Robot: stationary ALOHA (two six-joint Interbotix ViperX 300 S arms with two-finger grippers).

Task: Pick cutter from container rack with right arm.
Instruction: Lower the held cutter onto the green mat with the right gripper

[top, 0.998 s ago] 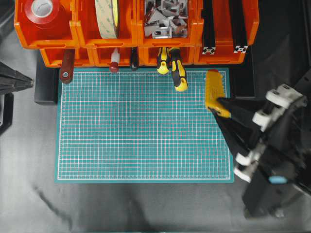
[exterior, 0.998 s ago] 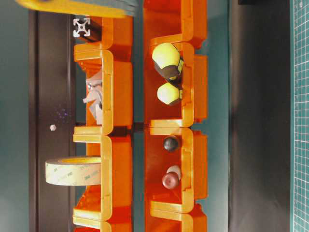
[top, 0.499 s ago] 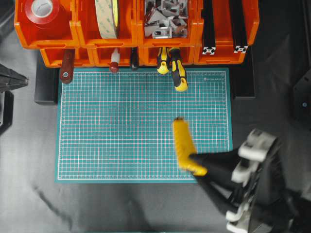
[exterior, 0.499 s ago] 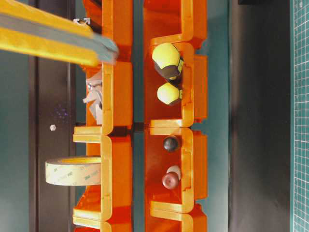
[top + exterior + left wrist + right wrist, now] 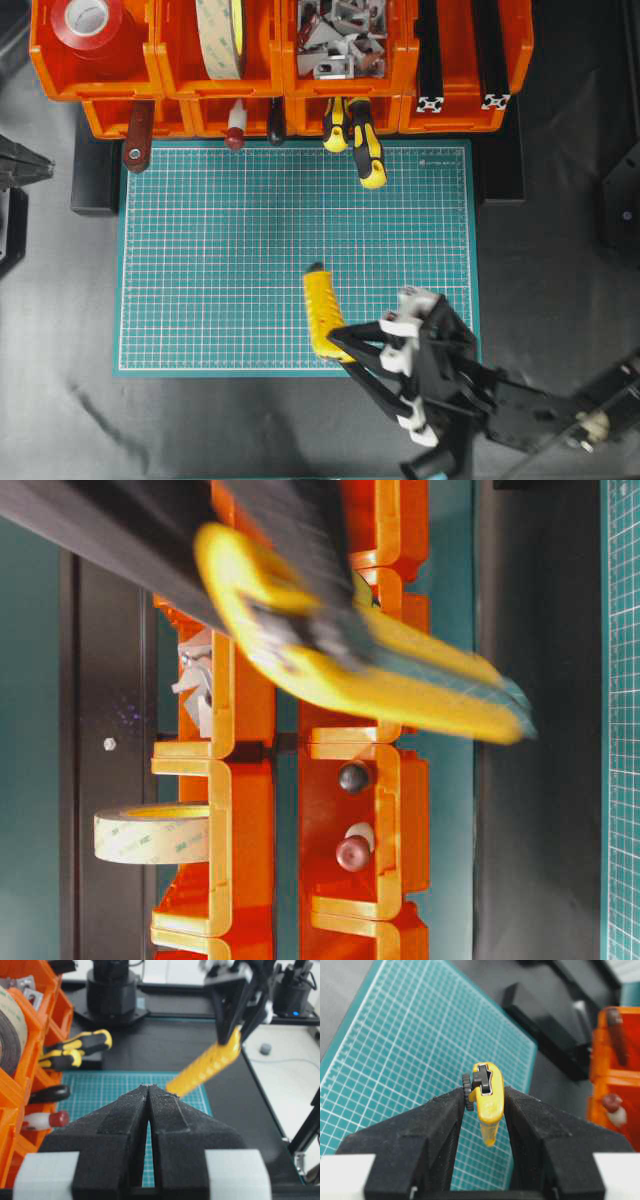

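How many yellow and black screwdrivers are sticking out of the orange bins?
2. Both lie side by side in one lower bin of the rack: one screwdriver shorter in view, the other screwdriver reaching onto the mat. Others may be hidden.

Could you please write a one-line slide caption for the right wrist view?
Right gripper clamps the yellow cutter at its end, above the green mat.

**Bench surroundings**

Green cutting mat (image 5: 250,260) with white grid lies on dark, slightly wrinkled table covering (image 5: 60,410). Left wrist view: pale surface (image 5: 285,1070) beside the black table edge, small grey round object (image 5: 266,1049) on it. Lighting even.
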